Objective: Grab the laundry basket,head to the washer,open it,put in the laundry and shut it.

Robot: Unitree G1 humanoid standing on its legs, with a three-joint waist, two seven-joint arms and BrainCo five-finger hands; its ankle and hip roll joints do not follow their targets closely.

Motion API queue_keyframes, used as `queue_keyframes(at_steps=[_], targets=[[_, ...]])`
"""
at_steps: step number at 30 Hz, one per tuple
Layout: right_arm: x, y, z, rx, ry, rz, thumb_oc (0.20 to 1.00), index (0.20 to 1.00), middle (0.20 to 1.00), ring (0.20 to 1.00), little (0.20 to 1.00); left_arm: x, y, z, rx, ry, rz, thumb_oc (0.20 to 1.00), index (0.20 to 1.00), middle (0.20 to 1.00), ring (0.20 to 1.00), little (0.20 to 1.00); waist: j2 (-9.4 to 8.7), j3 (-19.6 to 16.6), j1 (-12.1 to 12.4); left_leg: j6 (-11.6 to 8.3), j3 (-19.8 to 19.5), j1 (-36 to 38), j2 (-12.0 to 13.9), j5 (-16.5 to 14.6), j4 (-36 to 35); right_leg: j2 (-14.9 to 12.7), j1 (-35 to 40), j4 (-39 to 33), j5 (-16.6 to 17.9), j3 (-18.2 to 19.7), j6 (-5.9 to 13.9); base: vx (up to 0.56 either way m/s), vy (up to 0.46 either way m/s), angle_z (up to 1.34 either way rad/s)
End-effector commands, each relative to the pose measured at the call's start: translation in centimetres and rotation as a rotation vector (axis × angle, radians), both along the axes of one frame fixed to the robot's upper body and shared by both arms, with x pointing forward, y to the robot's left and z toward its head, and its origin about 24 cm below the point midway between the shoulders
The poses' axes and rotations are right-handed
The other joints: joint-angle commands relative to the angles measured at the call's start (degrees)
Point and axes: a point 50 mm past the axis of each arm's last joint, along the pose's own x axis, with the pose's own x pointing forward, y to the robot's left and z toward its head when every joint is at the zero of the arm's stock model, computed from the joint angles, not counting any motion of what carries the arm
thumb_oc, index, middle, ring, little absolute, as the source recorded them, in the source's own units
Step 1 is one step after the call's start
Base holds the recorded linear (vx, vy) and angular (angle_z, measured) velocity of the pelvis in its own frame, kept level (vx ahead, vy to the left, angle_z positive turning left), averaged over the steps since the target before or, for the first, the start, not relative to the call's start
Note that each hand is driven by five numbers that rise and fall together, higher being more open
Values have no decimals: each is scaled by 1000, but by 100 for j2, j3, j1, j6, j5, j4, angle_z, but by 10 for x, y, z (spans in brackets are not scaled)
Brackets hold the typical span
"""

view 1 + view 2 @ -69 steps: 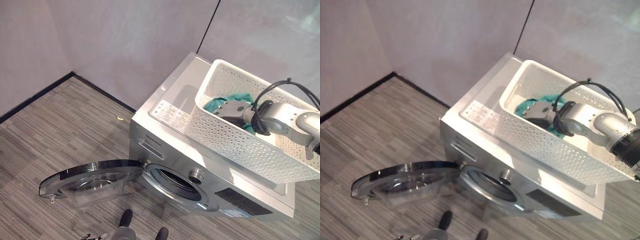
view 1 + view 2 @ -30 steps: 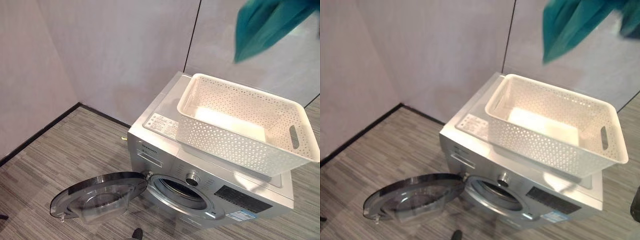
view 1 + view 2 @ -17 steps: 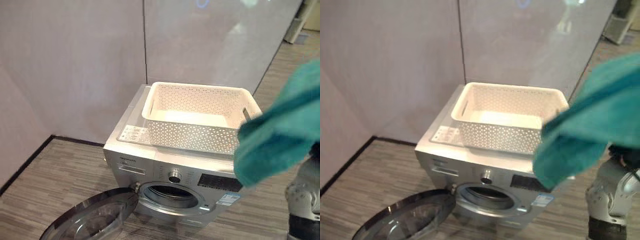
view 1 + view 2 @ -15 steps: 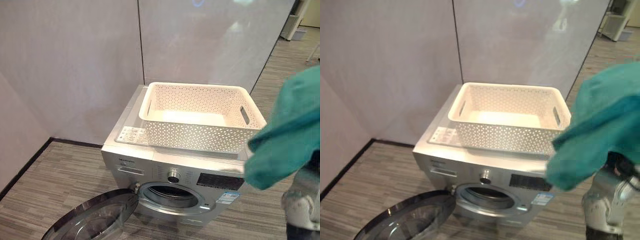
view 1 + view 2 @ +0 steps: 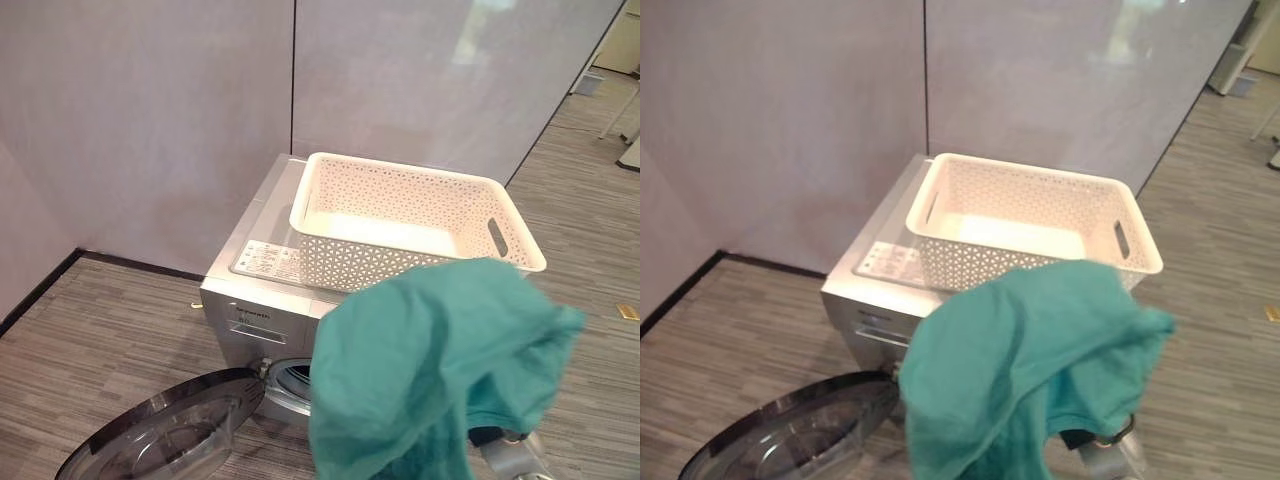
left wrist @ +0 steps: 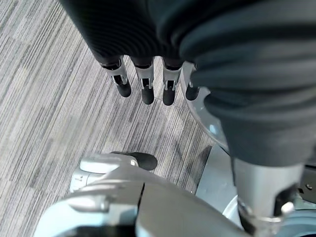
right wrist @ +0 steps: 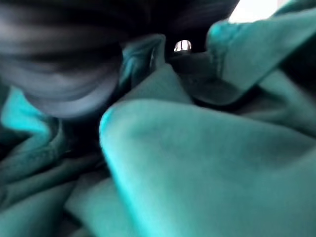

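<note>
A silver front-loading washer (image 5: pixel 262 262) stands against the wall, its round glass door (image 5: pixel 160 440) swung open low over the floor at the left. An empty white perforated laundry basket (image 5: pixel 372 266) sits on top of it. A teal garment (image 5: pixel 430 370) hangs in front of the washer and hides the drum opening. My right arm comes up under it from the lower right. In the right wrist view the teal garment (image 7: pixel 197 163) is bunched all round my right hand (image 7: pixel 64 59). My left hand (image 6: pixel 143 79) hangs over the floor beside the door, fingers straight, holding nothing.
Plain grey wall panels (image 5: pixel 150 120) run behind the washer, with a dark skirting line at the left. Striped grey floor (image 5: pixel 100 320) lies open to the left and right of the washer. A small tan object (image 5: pixel 628 312) lies on the floor at far right.
The camera view has shifted. The teal garment, lifted out of the basket earlier, has come down from the right side to hang in front of the washer. The basket stays on top.
</note>
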Motion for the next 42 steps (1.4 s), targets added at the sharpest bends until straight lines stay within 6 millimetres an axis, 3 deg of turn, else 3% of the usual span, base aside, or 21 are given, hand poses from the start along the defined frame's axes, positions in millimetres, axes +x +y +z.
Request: queue_keyframes(at_steps=[1,6,8,11,12,16,19,21,26,28,29,35,42], targets=[[-5,4,4,25,0,55,200,200,200,200,200,1,5,1,4,29,-47,1000,1000,1000,1000,1000,-30,28,196,-191,-57,-169,202,122,26,-230,-17,37,426,-121,242,2,-5,3],[-19,2,-42,-15,227,57,200,200,200,200,200,5,8,2,13,11,-82,1000,1000,1000,1000,1000,-37,211,267,-177,-140,-191,195,134,26,-216,34,37,397,-218,222,12,-5,4],[-23,2,-51,-23,270,59,200,200,200,200,200,8,9,3,15,2,-97,1000,1000,1000,1000,1000,-27,283,285,-172,-169,-199,191,136,26,-210,55,37,387,-248,209,11,-5,12],[-32,5,-83,-30,421,33,200,200,200,200,200,22,7,4,16,-47,-137,1000,1000,1000,1000,1000,22,543,332,-152,-240,-254,182,159,26,-197,43,84,365,-333,183,-23,1,13],[-31,5,-83,-29,421,33,200,200,200,200,200,23,7,4,17,-47,-137,1000,1000,1000,1000,1000,20,548,332,-152,-241,-252,182,159,26,-198,45,84,364,-333,183,-44,13,4],[-33,12,-104,-24,516,16,200,200,200,200,200,40,3,6,19,-104,-183,1000,1000,1000,1000,1000,94,847,372,-80,-263,-306,185,182,26,-203,-144,355,274,-320,141,-66,22,1],[-25,19,-119,-60,562,9,200,200,200,200,200,71,-2,13,32,-206,-233,1000,1000,1000,1000,1000,199,1318,384,17,-188,-535,192,197,258,-268,-613,945,90,-244,68,-201,61,-1],[-5,25,-120,-73,542,-14,200,200,200,200,200,103,-8,24,43,-325,-253,1000,1000,1000,1000,1000,226,1696,396,31,-125,-1567,44,-199,1585,-471,-1446,1734,-16,-82,28,-347,103,-2],[18,30,-122,-87,530,-89,200,200,200,200,200,119,-20,30,18,-407,-237,1000,1000,1000,1000,1000,381,1737,396,62,-19,-2418,85,-628,2615,-480,-2434,2889,-397,50,0,-102,92,-18],[41,29,-115,-109,490,-167,200,200,200,200,200,128,-29,32,10,-432,-239,1000,1000,1000,1000,1000,483,1929,413,126,13,-2947,132,-1036,3390,-501,-2983,3592,-729,118,9,-49,58,-25],[41,29,-115,-109,490,-167,200,200,200,200,200,128,-29,32,10,-432,-239,1000,1000,1000,1000,1000,483,1922,414,127,13,-2961,133,-1041,3402,-501,-2995,3600,-732,119,9,-100,44,-14],[92,34,-96,-133,421,-321,200,200,200,200,200,155,-45,43,18,-514,-259,1000,1000,1000,1000,1000,740,2204,443,247,4,-4220,123,-1353,4526,-578,-4227,4598,-1039,169,-55,-75,38,-4],[132,26,-81,-180,389,-496,200,200,200,200,200,174,-54,55,39,-612,-254,1000,1000,1000,1000,1000,962,2330,533,320,-1,-5037,58,-1484,4990,-650,-5114,5143,-1172,230,-90,-32,31,6]])
